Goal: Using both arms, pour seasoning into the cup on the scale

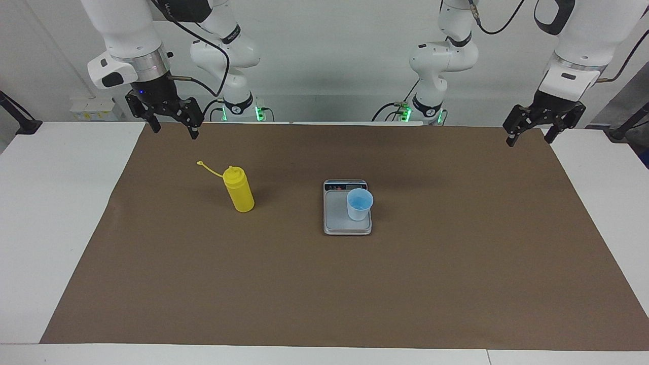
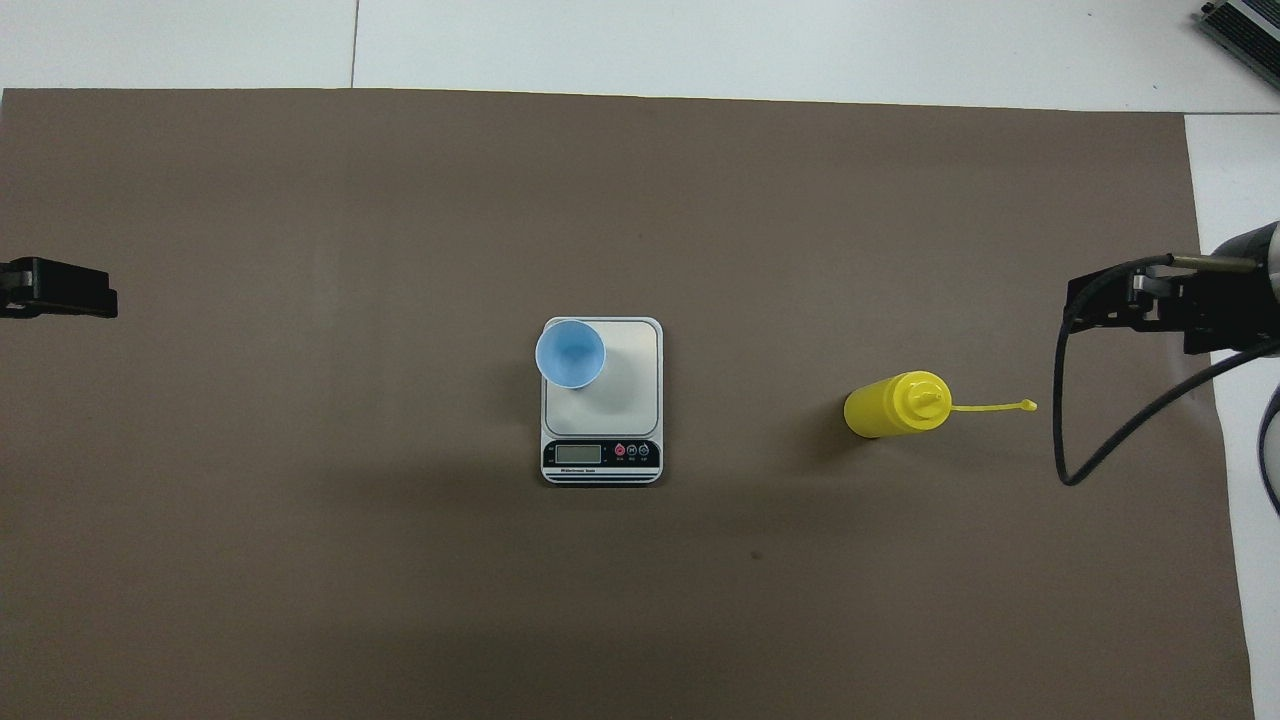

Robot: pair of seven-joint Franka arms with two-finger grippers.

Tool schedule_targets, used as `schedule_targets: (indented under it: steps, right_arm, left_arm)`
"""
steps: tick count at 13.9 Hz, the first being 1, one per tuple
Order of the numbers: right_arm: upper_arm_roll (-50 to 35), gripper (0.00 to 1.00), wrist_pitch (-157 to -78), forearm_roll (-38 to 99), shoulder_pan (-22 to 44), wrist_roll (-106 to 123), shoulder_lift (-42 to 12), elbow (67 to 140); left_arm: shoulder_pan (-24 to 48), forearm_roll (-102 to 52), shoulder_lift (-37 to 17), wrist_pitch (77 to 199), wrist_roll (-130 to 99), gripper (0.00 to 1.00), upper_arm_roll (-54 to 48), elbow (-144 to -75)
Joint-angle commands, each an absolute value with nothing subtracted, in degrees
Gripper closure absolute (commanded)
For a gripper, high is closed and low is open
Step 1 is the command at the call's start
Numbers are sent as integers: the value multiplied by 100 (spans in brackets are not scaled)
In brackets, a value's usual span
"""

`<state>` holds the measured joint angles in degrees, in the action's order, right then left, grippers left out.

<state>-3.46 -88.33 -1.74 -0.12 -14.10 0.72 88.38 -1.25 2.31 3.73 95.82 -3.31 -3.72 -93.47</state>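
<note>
The yellow seasoning bottle (image 1: 239,190) stands upright on the brown mat toward the right arm's end, its cap strap hanging loose; it also shows in the overhead view (image 2: 895,404). The light-blue cup (image 1: 359,204) (image 2: 570,352) stands on the scale (image 1: 335,210) (image 2: 625,385) at mid-table, on the plate's corner toward the left arm's end. My right gripper (image 1: 174,129) (image 2: 1100,300) is open and empty, up in the air over the mat's edge near the bottle. My left gripper (image 1: 530,138) (image 2: 60,288) is open and empty, raised over the mat's edge at the left arm's end.
A brown mat (image 1: 355,294) covers most of the white table (image 1: 61,213). The scale's dark display strip (image 2: 600,455) faces the robots. A black cable (image 2: 1100,440) loops down from the right arm.
</note>
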Motion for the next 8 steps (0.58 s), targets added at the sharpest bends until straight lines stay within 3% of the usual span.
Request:
schedule_targets:
  steps: [1, 8]
  right_arm:
    - [-615, 0, -8745, -290, -290, -1503, 79, 8842]
    - [-606, 0, -8710, -255, -237, -1494, 88, 8877]
  left_arm:
    - [-185, 167, 527, 9606, -308, 0, -387, -9545]
    - [-185, 167, 527, 9606, -308, 0, -387, -9545]
